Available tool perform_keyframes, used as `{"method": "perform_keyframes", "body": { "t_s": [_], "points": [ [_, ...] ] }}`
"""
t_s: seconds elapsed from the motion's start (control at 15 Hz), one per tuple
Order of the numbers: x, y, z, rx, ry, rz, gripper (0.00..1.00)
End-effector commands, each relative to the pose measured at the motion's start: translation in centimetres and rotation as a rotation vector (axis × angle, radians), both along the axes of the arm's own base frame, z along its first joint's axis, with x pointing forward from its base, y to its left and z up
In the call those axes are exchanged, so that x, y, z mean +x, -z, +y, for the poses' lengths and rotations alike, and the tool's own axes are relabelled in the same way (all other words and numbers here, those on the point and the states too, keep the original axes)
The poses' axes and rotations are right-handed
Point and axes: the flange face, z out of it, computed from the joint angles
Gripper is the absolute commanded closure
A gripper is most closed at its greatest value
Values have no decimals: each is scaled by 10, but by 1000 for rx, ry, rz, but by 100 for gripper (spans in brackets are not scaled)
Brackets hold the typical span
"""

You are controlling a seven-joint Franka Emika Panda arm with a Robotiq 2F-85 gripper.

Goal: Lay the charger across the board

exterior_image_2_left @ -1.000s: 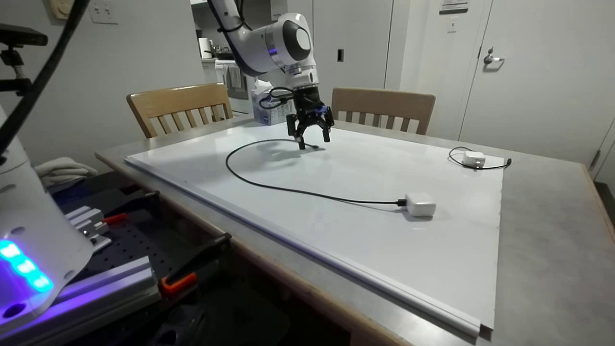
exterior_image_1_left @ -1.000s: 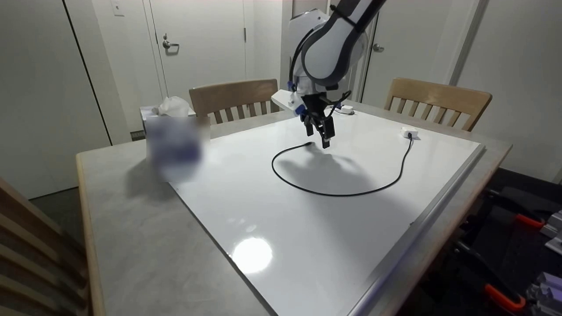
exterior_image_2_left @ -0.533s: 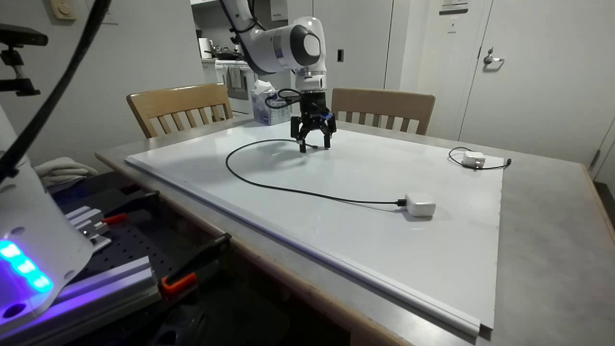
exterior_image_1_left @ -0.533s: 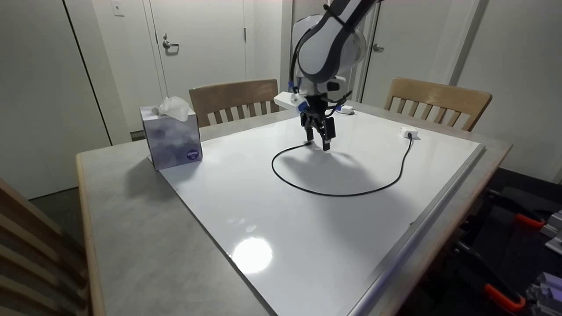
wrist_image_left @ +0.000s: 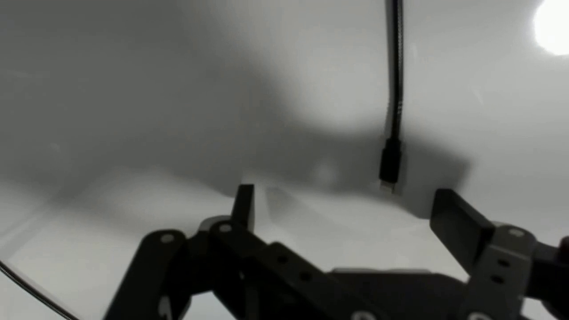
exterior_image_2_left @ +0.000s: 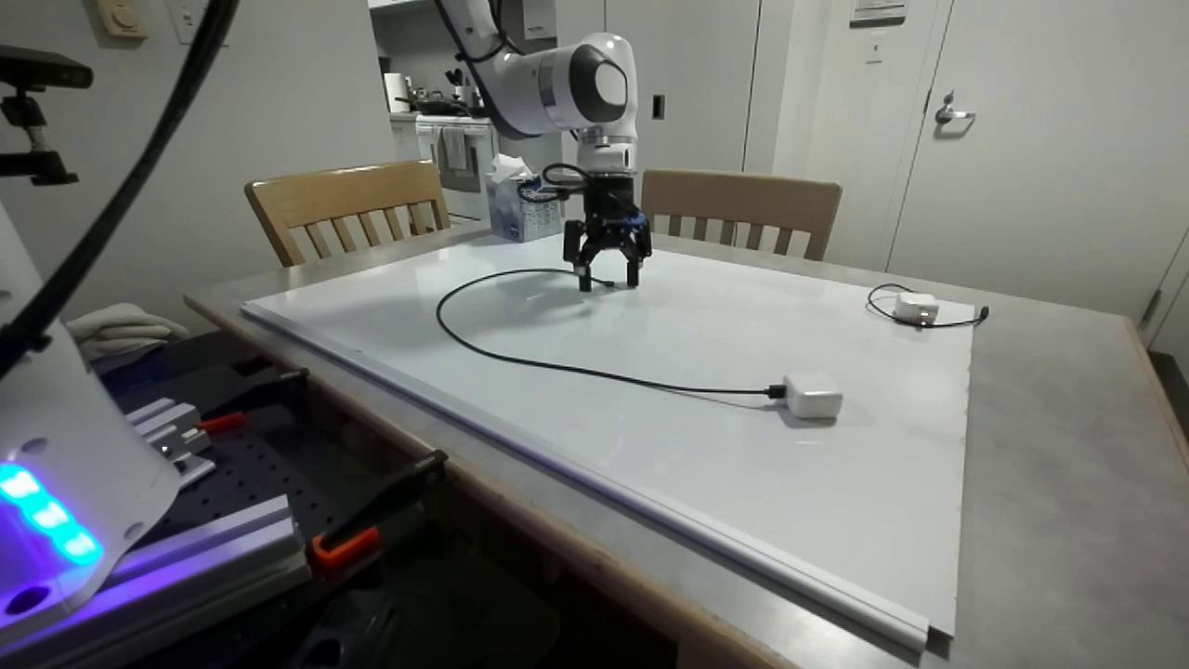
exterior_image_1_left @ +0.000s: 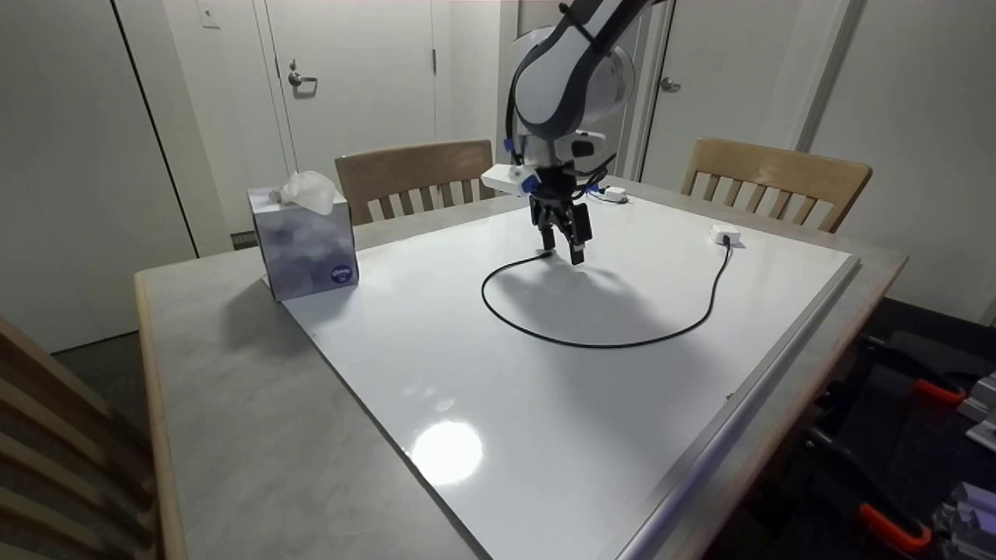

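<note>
Charger, a long thin black cable with a small white plug block, is lying in a wide loop across the large, glossy white rectangular board. In an exterior view, as I am looking on, the block is sitting near right; the cable is curving left and bending back toward the black two-fingered gripper on the far side. Its fingers are standing wide apart; the metal-tipped black connector is lying between them, clear of both. Farther left, a blue-violet cardboard tissue box is standing.
</note>
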Motion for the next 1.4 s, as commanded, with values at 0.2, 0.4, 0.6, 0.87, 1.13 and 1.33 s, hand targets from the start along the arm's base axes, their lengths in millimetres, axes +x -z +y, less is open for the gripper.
{"method": "perform_keyframes", "body": {
  "t_s": [0.2, 0.4, 0.6, 0.87, 1.13, 1.33],
  "points": [
    [8, 7, 1, 114, 0, -42, 0],
    [10, 8, 5, 149, -18, -55, 0],
    [10, 10, 8, 156, -30, -58, 26],
    [13, 7, 7, 154, -36, -81, 54],
    [15, 6, 8, 150, -36, -113, 82],
    [15, 6, 8, 149, -30, -141, 99]
  ]
}}
